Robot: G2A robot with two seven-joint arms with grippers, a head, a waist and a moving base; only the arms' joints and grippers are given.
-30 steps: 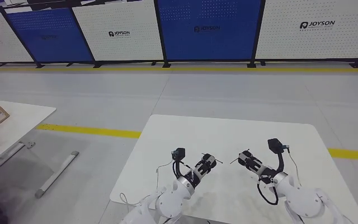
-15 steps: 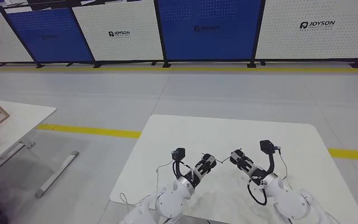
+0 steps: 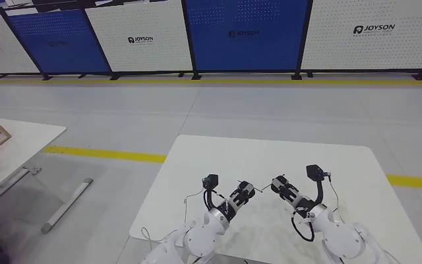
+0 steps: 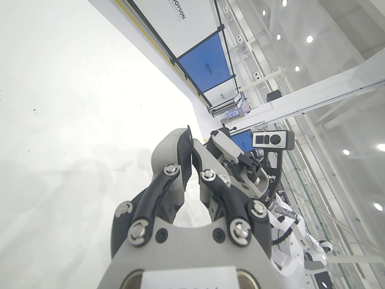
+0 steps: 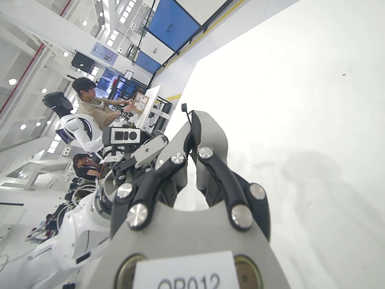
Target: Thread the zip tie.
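Well above the near part of the white table (image 3: 264,153), my two grippers face each other tip to tip. My left gripper (image 3: 246,189) (image 4: 191,135) has its pads pressed together, with a small black tip showing at their end. My right gripper (image 3: 276,183) (image 5: 192,118) is shut on the thin black zip tie (image 5: 184,107), whose head sticks out past the fingertips. From above, a short stretch of the zip tie (image 3: 262,189) runs across the small gap between the grippers. The left wrist view shows the right gripper (image 4: 224,144) just behind the left fingertips.
The table's left edge (image 3: 155,191) and near edge lie close to the left arm. A second white table (image 3: 26,140) stands apart at the far left across bare floor. The far half of the work table lies beyond the grippers.
The right arm has moved left toward the left gripper, closing the gap between the tips. Over the last half second nothing has moved. The left arm stayed put.
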